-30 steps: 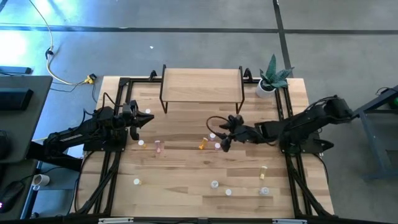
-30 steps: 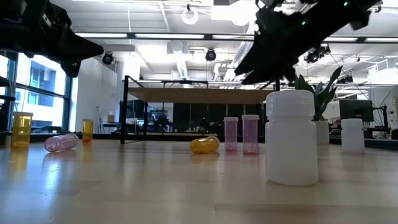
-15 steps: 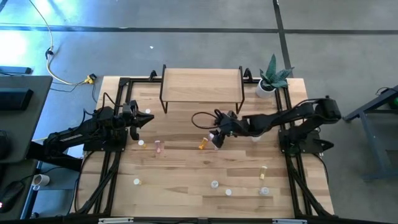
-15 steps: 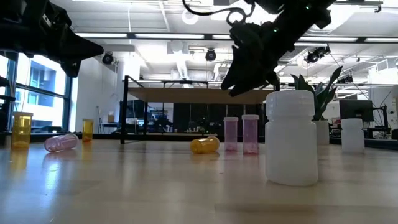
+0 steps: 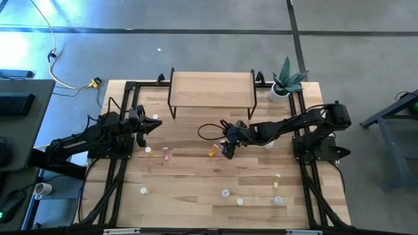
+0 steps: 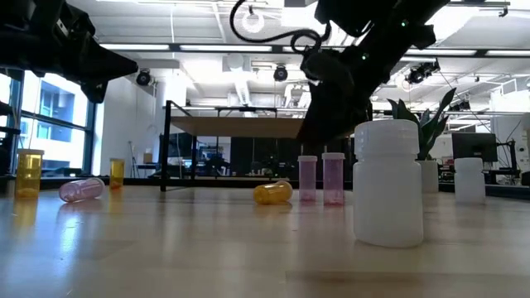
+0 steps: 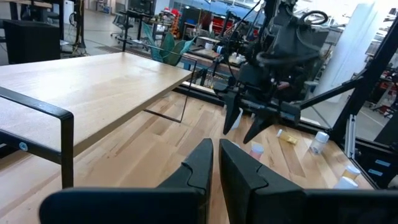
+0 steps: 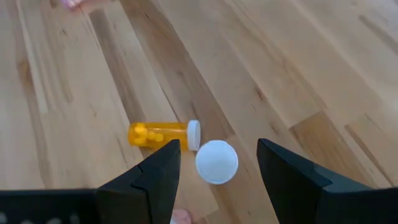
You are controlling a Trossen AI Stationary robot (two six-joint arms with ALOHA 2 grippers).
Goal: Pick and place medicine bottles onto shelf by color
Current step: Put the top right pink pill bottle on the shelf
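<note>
Right pincer [image 5: 226,149] hangs half open at the centre of the high view, over a small cluster of medicine bottles: through its own wrist camera a white cap [image 8: 216,162] of an upright bottle sits between the two fingers, and an orange bottle [image 8: 163,134] lies on its side just beside it. Left pincer [image 5: 147,125] waits at the left of the high view, its fingers pressed together on nothing. More bottles are scattered over the lower part of the bench [image 5: 196,183], and the shelf [image 5: 212,88] stands bare at upper centre.

The likeliest trouble is crowding. The fallen orange bottle lies so near the upright one that a descending finger could strike it and send it rolling, or tip the standing pink bottles [image 6: 320,177] that the low view shows side by side. If the close comes off-centre, the round bottle may squirt out sideways.

Colour of the bottle under the white cap cannot be read from the wrist view, since only its top shows. In the low view a large white bottle [image 6: 387,182] up close blocks part of the scene, and how high the right pincer's tips are above the caps is hard to judge.
</note>
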